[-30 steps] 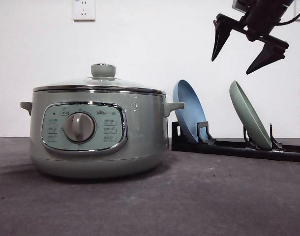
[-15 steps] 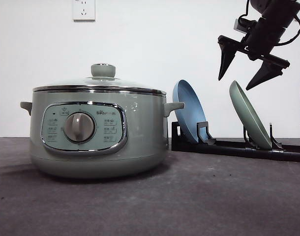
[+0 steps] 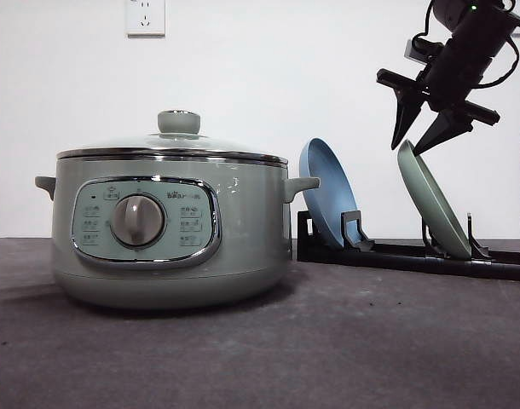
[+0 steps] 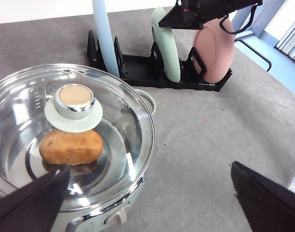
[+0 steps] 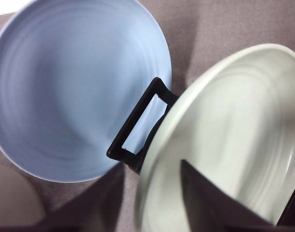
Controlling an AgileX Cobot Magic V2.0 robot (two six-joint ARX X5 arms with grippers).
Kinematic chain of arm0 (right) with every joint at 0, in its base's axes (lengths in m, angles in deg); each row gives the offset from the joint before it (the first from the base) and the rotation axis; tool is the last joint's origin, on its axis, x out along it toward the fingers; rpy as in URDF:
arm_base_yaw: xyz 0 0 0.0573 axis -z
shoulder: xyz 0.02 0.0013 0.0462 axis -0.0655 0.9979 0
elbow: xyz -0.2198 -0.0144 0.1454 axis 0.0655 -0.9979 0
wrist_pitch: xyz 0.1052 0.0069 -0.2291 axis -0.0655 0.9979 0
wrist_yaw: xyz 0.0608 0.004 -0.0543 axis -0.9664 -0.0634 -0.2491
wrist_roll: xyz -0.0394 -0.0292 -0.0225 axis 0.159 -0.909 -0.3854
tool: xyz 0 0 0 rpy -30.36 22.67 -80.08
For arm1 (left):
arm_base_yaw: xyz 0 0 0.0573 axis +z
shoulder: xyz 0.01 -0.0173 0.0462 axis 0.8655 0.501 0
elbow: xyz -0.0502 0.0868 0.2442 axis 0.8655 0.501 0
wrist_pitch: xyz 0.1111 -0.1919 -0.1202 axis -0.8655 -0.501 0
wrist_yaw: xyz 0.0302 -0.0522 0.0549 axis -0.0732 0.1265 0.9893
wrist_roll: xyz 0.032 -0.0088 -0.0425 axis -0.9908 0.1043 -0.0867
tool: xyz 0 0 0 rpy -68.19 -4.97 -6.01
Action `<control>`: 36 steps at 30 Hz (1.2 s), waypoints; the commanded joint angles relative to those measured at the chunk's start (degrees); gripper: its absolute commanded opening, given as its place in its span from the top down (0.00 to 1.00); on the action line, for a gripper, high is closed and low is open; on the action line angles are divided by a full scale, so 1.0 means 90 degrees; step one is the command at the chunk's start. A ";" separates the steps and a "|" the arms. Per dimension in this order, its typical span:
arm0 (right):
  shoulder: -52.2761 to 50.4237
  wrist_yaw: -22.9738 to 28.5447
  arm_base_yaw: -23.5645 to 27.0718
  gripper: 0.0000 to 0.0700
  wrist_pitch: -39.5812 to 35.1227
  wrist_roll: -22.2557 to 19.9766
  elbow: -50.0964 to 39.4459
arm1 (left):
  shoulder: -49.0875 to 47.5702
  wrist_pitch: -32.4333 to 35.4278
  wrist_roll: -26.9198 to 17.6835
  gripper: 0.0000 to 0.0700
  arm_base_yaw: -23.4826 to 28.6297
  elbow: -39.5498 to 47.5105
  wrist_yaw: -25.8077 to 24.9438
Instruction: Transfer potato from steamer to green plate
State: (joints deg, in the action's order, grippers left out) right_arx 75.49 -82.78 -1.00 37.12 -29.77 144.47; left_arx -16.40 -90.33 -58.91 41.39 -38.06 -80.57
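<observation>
White wall (image 3: 268,77) with a power socket (image 3: 146,16) stands behind a dark grey table (image 3: 328,341). On the table, at the left, sits the steamer (image 3: 166,230), its glass lid (image 4: 65,135) closed and topped by a green knob (image 3: 179,122). Through the lid, in the left wrist view, the potato (image 4: 71,146) lies inside the steamer, on its floor, just under the knob.

To the right of the steamer a black rack (image 3: 413,254) holds plates on their edges. The blue plate (image 3: 326,192) is in the slot nearest the steamer, the green plate (image 3: 432,198) in the next slot, and a pink plate (image 4: 214,50) in the last one. A black post of the rack (image 5: 138,121) rises between the blue plate and the green plate.

The right gripper (image 3: 422,141) hangs over the top rim of the green plate, its jaws spread moderately and holding nothing; one fingertip (image 3: 400,135) is on the side of the blue plate and the other is on the far side of the rim. The left gripper (image 4: 147,193) hovers above the table, to the front right of the steamer, jaws wide apart and empty.
</observation>
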 commanded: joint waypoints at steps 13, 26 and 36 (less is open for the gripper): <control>0.0052 -0.0053 0.0008 0.99 -0.0089 0.0200 0.0153 | 0.0049 -0.0039 -0.0063 0.04 -0.0024 -0.0121 -0.0015; -0.1059 -0.0643 -0.0033 0.99 -0.0099 0.0420 0.0155 | 0.0049 -0.0185 -0.0215 0.04 -0.0024 -0.0121 -0.0015; -0.2510 -0.1025 -0.0467 0.99 0.0701 -0.0584 0.0153 | 0.0049 -0.0182 -0.0233 0.04 -0.0024 -0.0121 -0.0015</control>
State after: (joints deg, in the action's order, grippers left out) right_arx 53.31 -91.84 -4.69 43.52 -31.60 144.47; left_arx -16.38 -92.49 -60.35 41.39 -38.06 -80.57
